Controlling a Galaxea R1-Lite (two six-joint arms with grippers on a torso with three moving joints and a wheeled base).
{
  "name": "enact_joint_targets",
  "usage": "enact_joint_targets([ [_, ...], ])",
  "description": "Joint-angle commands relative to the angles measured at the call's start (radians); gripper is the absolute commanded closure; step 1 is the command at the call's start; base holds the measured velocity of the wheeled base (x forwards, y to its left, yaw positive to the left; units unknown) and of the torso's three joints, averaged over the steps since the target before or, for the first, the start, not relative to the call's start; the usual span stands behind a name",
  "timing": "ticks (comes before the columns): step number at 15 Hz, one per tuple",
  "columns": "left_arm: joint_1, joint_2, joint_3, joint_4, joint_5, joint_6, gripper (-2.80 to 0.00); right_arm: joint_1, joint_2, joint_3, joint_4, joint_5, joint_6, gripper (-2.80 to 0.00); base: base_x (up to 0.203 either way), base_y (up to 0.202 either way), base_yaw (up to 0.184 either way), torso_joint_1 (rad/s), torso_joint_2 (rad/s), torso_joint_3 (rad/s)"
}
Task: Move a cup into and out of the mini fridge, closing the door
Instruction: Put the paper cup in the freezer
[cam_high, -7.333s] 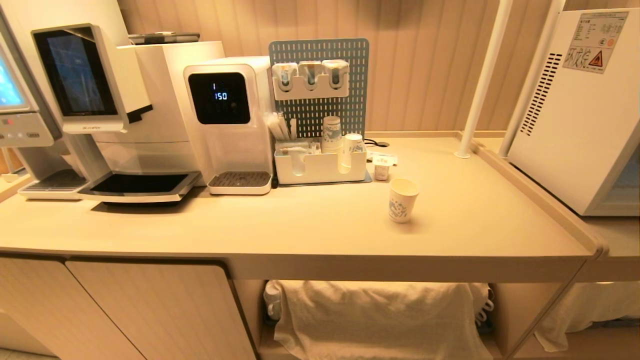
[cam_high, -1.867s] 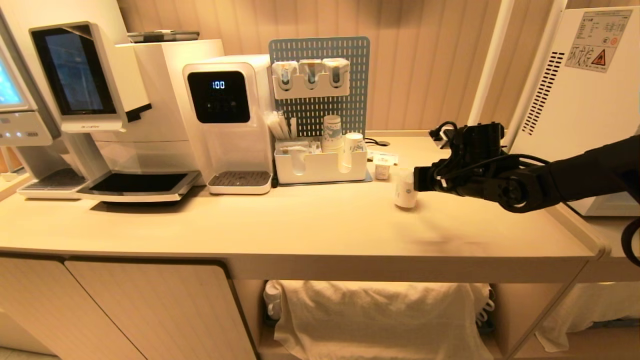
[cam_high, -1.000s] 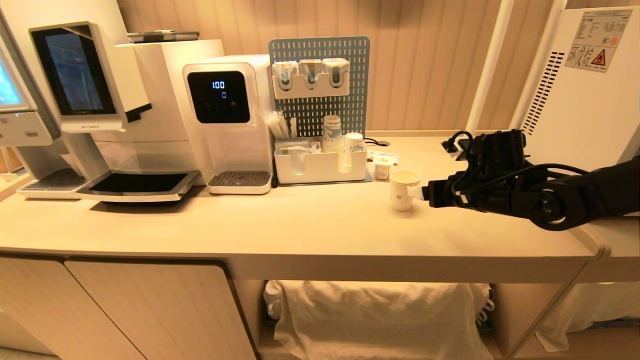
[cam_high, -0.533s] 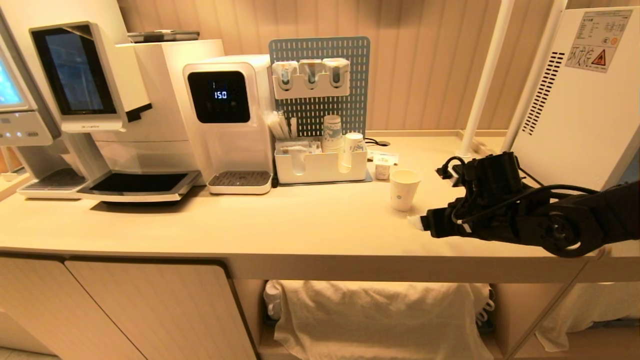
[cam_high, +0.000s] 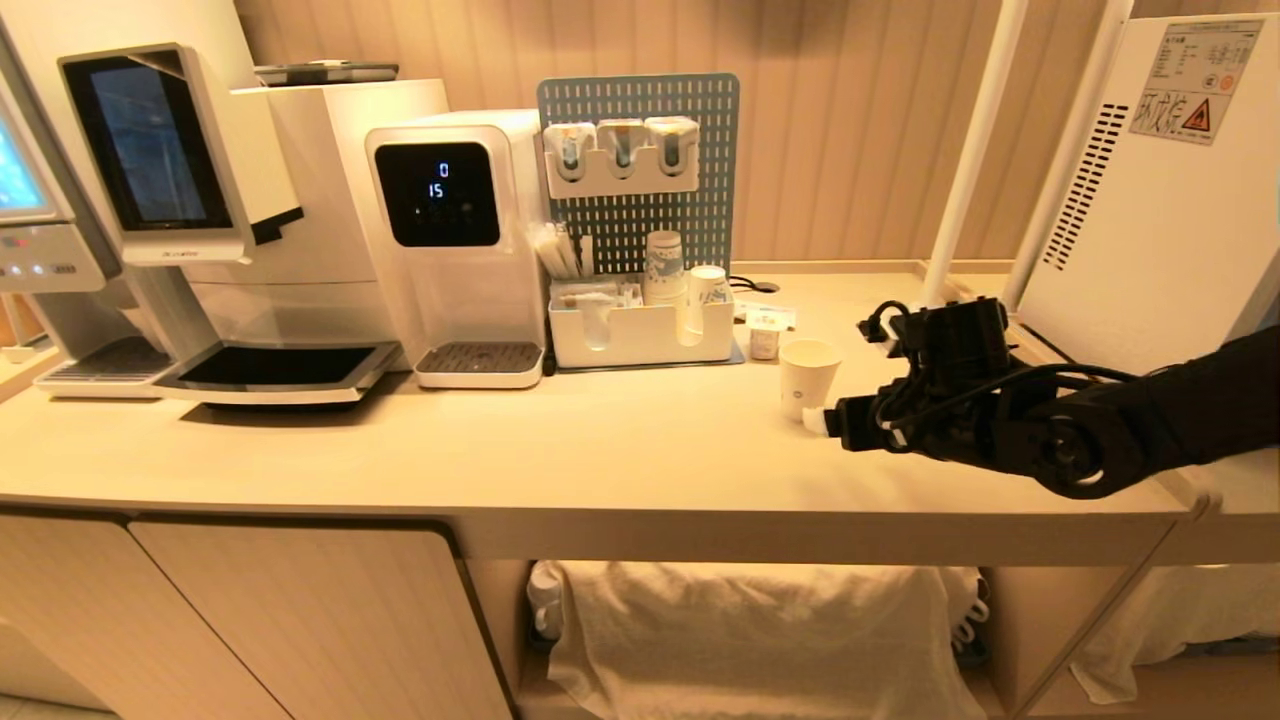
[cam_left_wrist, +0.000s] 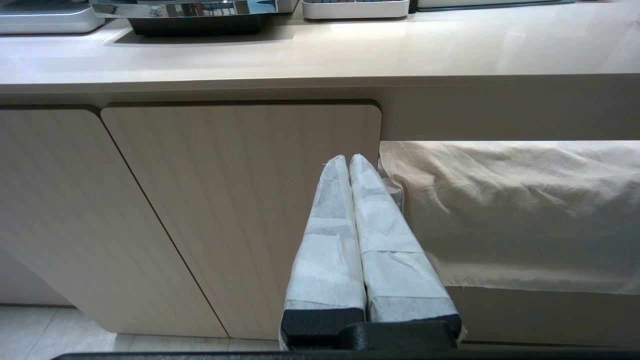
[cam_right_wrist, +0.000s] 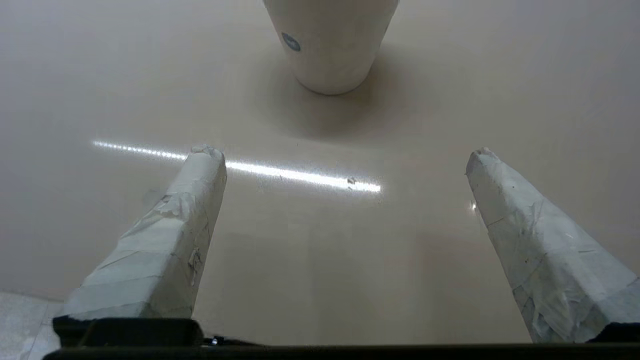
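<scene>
Right gripper (cam_high: 822, 422) wide open, empty, low beside cup (cam_high: 807, 377) on counter (cam_high: 600, 450) right of centre (light, empty): off-centre approach could tip it.

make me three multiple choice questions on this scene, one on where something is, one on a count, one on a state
1. Where does the cup stand?
A. on the counter, by the right hand
B. under the water dispenser spout
C. inside the fridge

2. How many holders hang in a row on the blue pegboard?
A. one
B. three
C. five

3. How is the right hand set?
A. shut on the cup
B. shut on nothing
C. open, with the cup ahead of its fingers

Answers:
1 A: the cup sits upright on the counter, just beyond the right hand's tip.
2 B: three show side by side near the board's top.
3 C: the wrist view shows the fingers wide apart and the cup past them, untouched.
</scene>
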Motion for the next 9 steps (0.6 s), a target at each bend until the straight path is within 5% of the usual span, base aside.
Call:
enact_joint_targets([
  [1, 0.0, 0.001, 0.0, 0.0, 0.0, 0.0, 0.0, 0.001, 0.083, -0.039, -0.008, -0.002, 0.0, -2.8, 0.0, 0.0, 0.0, 0.0, 0.0, 0.0],
  [9, 0.0, 0.001, 0.0, 0.0, 0.0, 0.0, 0.0, 0.0, 0.272, -0.266, -0.036, -0.005, -0.001, -2.8, 0.0, 0.0, 0.0, 0.0, 0.0, 0.0],
])
